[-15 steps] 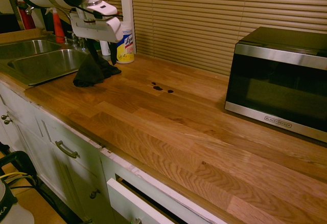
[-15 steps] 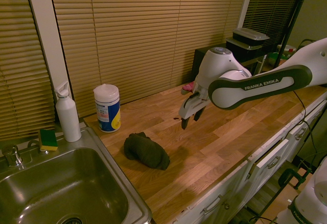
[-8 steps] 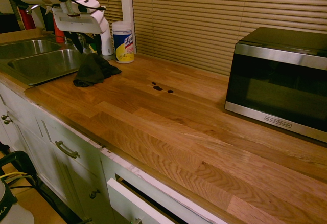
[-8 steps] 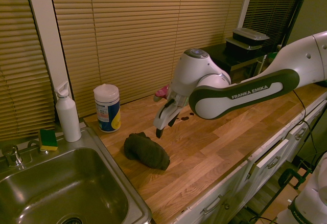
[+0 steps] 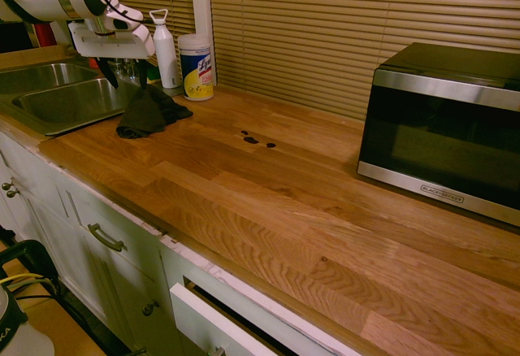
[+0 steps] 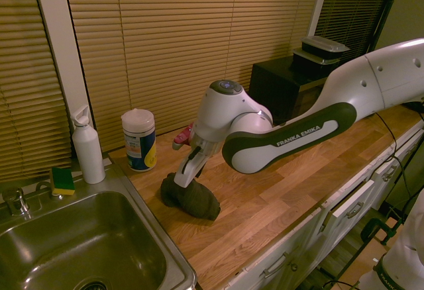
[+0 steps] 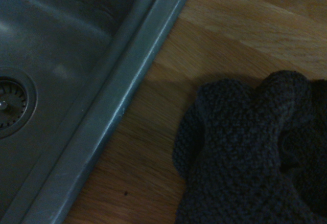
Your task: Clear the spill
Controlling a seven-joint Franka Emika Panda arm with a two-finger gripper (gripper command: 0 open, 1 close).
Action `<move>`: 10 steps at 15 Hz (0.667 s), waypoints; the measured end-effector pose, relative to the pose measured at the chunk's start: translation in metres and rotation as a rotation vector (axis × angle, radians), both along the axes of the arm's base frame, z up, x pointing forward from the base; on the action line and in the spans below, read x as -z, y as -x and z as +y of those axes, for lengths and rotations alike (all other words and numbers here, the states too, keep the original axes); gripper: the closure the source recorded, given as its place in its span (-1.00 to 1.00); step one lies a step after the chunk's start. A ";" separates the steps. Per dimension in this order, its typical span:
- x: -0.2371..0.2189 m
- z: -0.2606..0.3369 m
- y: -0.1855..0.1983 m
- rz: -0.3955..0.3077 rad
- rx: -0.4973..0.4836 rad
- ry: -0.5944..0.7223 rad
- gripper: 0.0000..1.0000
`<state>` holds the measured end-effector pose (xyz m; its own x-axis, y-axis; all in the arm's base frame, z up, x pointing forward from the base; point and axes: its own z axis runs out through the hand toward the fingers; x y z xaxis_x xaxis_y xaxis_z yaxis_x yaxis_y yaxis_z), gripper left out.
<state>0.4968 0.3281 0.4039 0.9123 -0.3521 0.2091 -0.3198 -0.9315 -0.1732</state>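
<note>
While the spill (image 5: 256, 140) sits untouched in the middle of the wooden counter (image 5: 309, 210), the white arm hangs over the dark rag (image 5: 149, 110) at the counter's left end, beside the sink (image 5: 61, 100). The gripper (image 5: 123, 72) is directly above the rag, its two dark fingers spread apart and holding nothing.

The spill is a few small, dark, glossy drops, well to the right of the rag and left of the microwave (image 5: 443, 128). A wipes tub (image 5: 196, 67) and a white bottle (image 5: 165, 49) stand at the far side, near the blinds.

In the wrist view the rag (image 7: 250, 152) fills the lower right, bunched and knobbly, with the steel sink rim (image 7: 122, 96) running diagonally beside it.

The step in hand looks like picking up the rag. To do it well, the gripper should drop straight onto the tallest fold, so the fingers close around a thick bunch rather than a thin edge, and keep clear of the sink rim.
</note>
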 end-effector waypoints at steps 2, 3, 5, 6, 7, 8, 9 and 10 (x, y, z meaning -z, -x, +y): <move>0.013 0.000 -0.011 0.015 0.005 0.002 -1.00; 0.019 0.001 -0.014 0.023 0.006 0.003 -1.00; 0.027 0.001 -0.020 0.037 0.008 0.007 1.00; 0.032 0.000 -0.023 0.045 0.012 0.012 1.00; 0.036 -0.001 -0.027 0.052 0.016 0.015 1.00; 0.039 -0.002 -0.029 0.055 0.019 0.016 1.00; 0.040 -0.002 -0.031 0.057 0.021 0.017 1.00; 0.042 -0.002 -0.032 0.060 0.023 0.018 1.00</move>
